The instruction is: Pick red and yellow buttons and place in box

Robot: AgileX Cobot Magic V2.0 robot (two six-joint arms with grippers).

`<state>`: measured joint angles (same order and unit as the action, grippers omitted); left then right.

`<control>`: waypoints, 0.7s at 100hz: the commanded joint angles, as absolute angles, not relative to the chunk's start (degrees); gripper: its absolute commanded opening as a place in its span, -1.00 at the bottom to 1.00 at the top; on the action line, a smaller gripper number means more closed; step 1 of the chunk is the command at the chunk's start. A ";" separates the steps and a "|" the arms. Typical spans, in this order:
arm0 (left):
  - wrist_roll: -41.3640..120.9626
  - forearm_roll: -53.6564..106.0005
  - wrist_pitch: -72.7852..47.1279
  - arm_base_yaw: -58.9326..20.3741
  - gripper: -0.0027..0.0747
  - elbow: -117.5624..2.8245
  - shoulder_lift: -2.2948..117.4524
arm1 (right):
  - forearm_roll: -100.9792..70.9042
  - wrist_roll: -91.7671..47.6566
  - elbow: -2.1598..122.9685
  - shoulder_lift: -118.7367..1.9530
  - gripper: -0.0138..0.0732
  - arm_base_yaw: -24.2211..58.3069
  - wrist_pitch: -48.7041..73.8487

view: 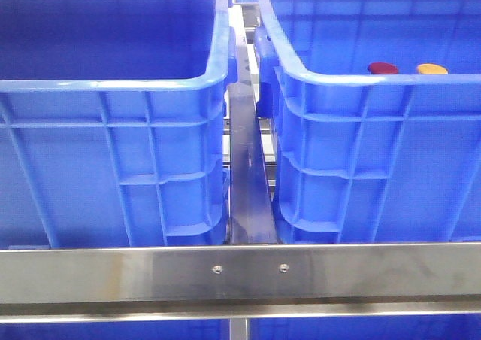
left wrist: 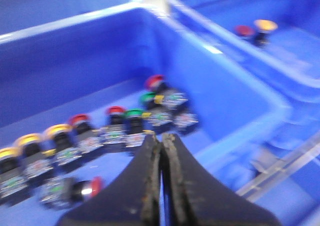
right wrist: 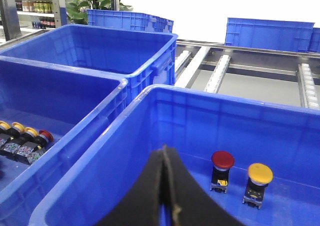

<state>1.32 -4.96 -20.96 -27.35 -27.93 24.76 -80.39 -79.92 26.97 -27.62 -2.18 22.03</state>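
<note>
Buttons, red (right wrist: 222,159) and yellow (right wrist: 260,173), stand upright side by side in the box (right wrist: 100,171) past my right hand (right wrist: 165,186), which is pressed together, empty. Left hand (left wrist: 161,181), also together, hangs over the spare buttons (left wrist: 75,141); I'd risk regrabbing extras there.

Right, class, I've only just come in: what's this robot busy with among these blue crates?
It is sorting push buttons between two blue crates. A red button and a yellow button already stand upright, side by side, in the right crate. More buttons lie in rows in the left crate. The left tool and the right tool are both shut and hold nothing.
</note>
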 commanded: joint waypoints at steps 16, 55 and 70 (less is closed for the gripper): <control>0.75 -5.16 -12.69 -18.19 -0.98 -24.18 18.61 | -81.87 -80.45 28.43 -27.72 -0.84 -2.62 21.80; 0.75 -1.97 -7.63 -1.54 -0.98 -13.46 7.73 | -81.87 -80.45 28.43 -27.72 -0.84 -2.62 21.96; 0.75 -1.97 -5.62 1.70 -0.98 -10.18 5.06 | -81.87 -80.45 28.43 -27.72 -0.84 -2.62 21.96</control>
